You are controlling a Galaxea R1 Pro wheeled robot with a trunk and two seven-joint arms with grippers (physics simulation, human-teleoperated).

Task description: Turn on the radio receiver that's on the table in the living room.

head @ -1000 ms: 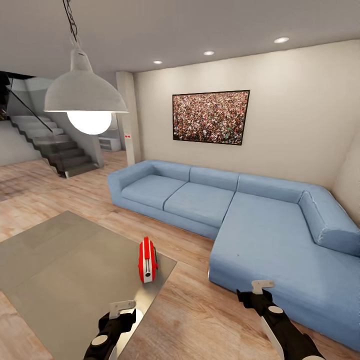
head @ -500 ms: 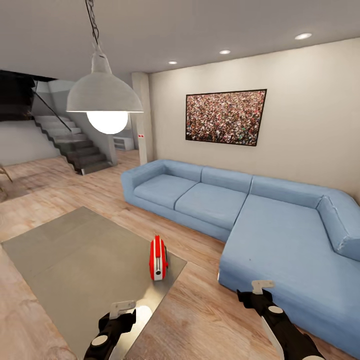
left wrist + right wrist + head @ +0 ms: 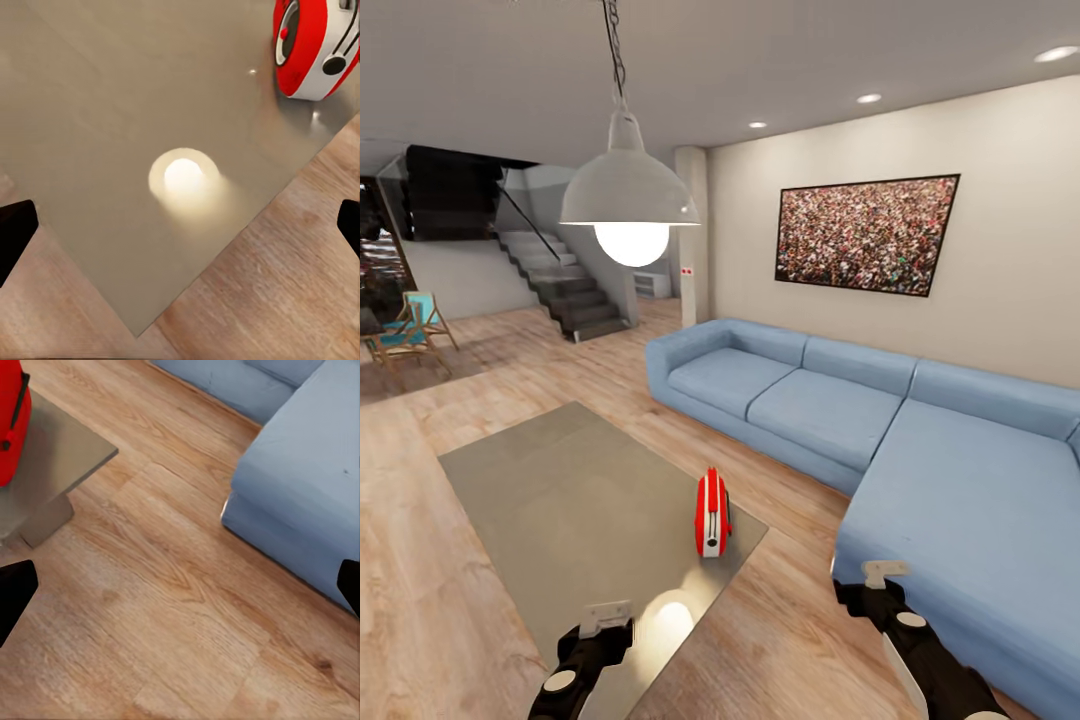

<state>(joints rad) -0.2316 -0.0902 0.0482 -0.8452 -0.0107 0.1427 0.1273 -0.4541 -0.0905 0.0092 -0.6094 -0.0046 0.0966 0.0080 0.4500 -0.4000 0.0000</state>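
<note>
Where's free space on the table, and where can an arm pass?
Most of the table top is bare: the whole stretch from the radio toward the stairs side. Crowded only at the corner nearest the sofa, where the radio stands. The floor strip between table and sofa is open.

**Radio standing near the table's right corner**

The radio (image 3: 712, 515) is standing on the table (image 3: 560, 490), close to its right-hand corner. The sofa (image 3: 840, 420) is lying right of the table and behind it, along the wall under the picture (image 3: 865, 235). The lamp (image 3: 628, 195) is hanging above the table. Stairs (image 3: 560, 285) are rising far behind, chairs (image 3: 410, 330) sitting at far left.
</note>
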